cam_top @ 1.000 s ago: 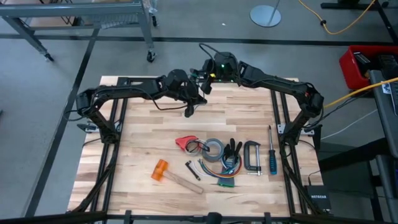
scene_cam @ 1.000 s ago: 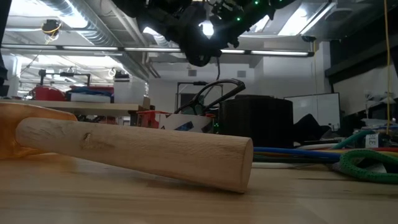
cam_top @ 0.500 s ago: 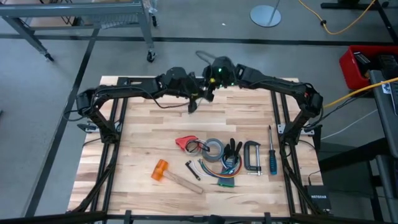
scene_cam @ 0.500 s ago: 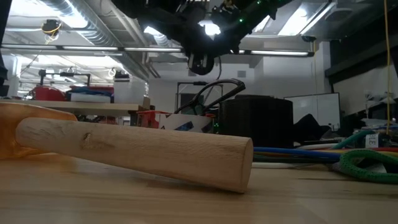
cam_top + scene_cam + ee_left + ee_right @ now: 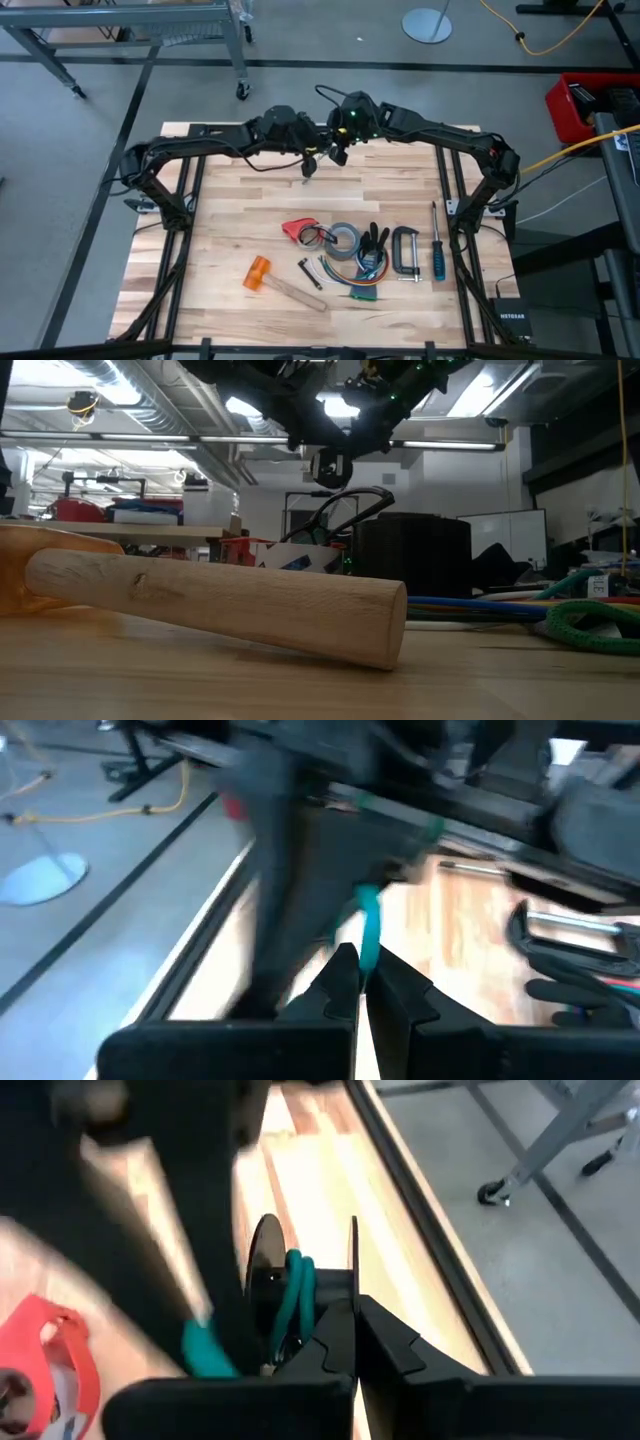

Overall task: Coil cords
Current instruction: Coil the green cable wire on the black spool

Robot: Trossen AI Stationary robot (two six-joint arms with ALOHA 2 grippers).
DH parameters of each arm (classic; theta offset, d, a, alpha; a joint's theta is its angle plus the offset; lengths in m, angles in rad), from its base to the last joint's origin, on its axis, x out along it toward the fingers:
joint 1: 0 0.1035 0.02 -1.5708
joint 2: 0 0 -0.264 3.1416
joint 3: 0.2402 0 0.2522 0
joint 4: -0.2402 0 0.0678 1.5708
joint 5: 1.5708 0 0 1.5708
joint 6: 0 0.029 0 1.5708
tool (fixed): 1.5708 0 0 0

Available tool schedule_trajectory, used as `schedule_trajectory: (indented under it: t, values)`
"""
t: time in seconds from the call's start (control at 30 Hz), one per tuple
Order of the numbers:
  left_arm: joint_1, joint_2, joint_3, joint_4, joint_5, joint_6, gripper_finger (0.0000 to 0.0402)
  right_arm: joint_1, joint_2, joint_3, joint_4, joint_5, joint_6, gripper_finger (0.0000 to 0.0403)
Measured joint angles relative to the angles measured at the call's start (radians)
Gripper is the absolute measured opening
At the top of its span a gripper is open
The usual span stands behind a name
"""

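Up at the table's far edge, both arms meet mid-air.
Left gripper point(image 5: 309, 168) and right gripper point(image 5: 335, 152) pinched tight on the thin, floppy cord point(image 5: 369, 925); grab near its end piece.

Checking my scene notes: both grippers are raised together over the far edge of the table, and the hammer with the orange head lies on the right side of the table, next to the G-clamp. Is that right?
Not quite. In the high view the hammer lies toward the table's left side, apart from the G-clamp, which sits on the right near the screwdriver. The rest holds: the left gripper and right gripper are together over the far edge.

R claw point(image 5: 355, 1312) shut on teal-marked cord point(image 5: 293, 1302); red tool point(image 5: 45, 1345) nearby.
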Motion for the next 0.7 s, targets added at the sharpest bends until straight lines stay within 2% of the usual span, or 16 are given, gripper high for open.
schedule_trajectory:
  t: [0.3,0.6,0.7]
  values:
    - [0.013,-0.072,0.000,-0.145,-0.006,-0.091,0.0000,0.001,-0.001,0.000,-0.032,-0.028,0.006,0.0001]
    - [0.008,-0.079,0.000,-0.133,0.005,-0.099,0.0000,0.000,-0.001,0.000,0.005,-0.035,0.011,0.0001]
    - [-0.005,-0.079,-0.002,-0.088,0.028,-0.107,0.0000,0.000,-0.001,0.000,0.038,0.007,0.023,0.0001]
